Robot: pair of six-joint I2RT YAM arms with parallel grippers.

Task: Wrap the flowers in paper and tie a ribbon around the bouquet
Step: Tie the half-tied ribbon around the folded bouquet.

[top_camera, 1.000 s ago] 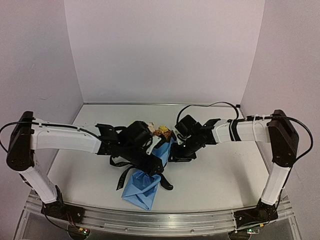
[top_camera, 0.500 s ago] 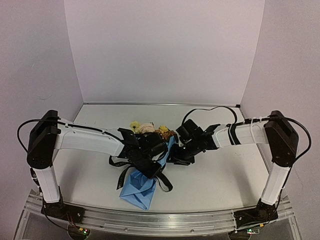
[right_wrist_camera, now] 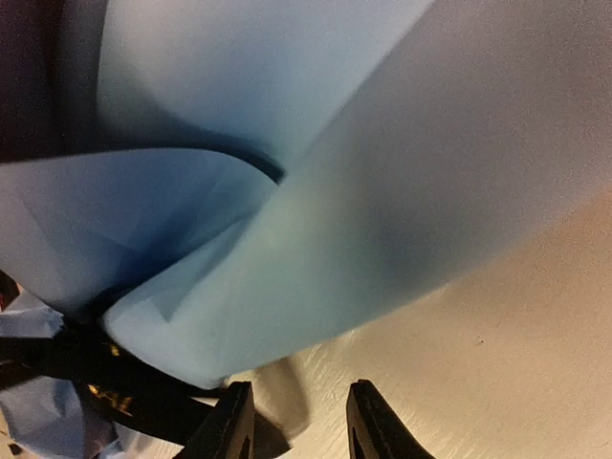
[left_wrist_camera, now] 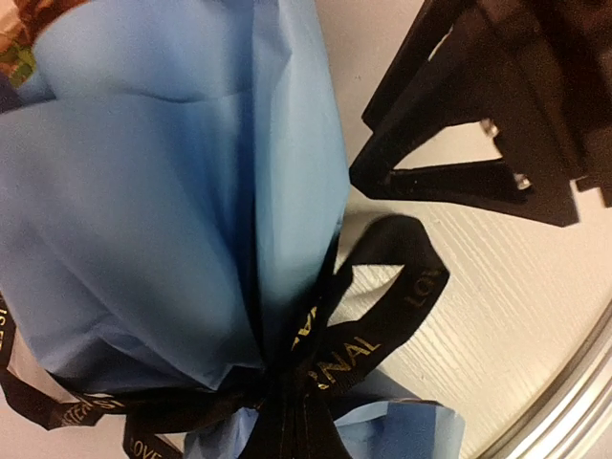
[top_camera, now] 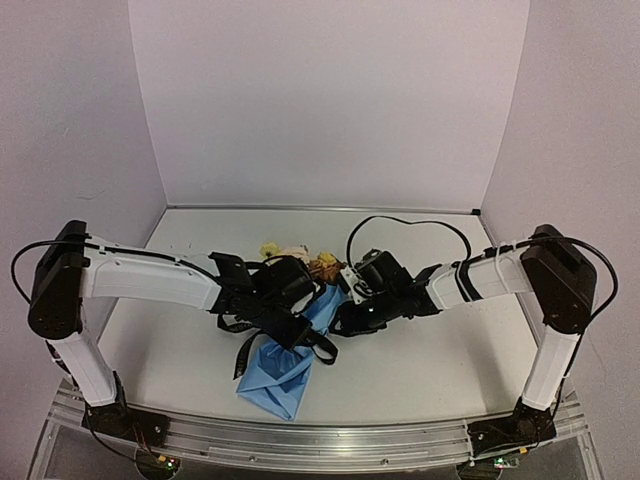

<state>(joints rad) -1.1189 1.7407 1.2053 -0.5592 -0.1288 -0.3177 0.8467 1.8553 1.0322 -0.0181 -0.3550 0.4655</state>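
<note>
Blue paper [top_camera: 283,372] cone lies on table [top_camera: 450,350], flowers [top_camera: 292,256] at far end | left gripper [top_camera: 300,328], spread a second ago, now pinches ribbon [left_wrist_camera: 382,316] at the waist | right gripper [right_wrist_camera: 298,426] spread beside, empty | knot probably being tightened

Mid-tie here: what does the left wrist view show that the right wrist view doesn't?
Left wrist only: readable gold lettering on the ribbon, its knot cinching the paper, a loop lying on the table, and a corner of the flowers. Right wrist only: the gap between the right gripper fingertips, with a ribbon end and table in it. Both: blue paper, black ribbon, white table.
</note>
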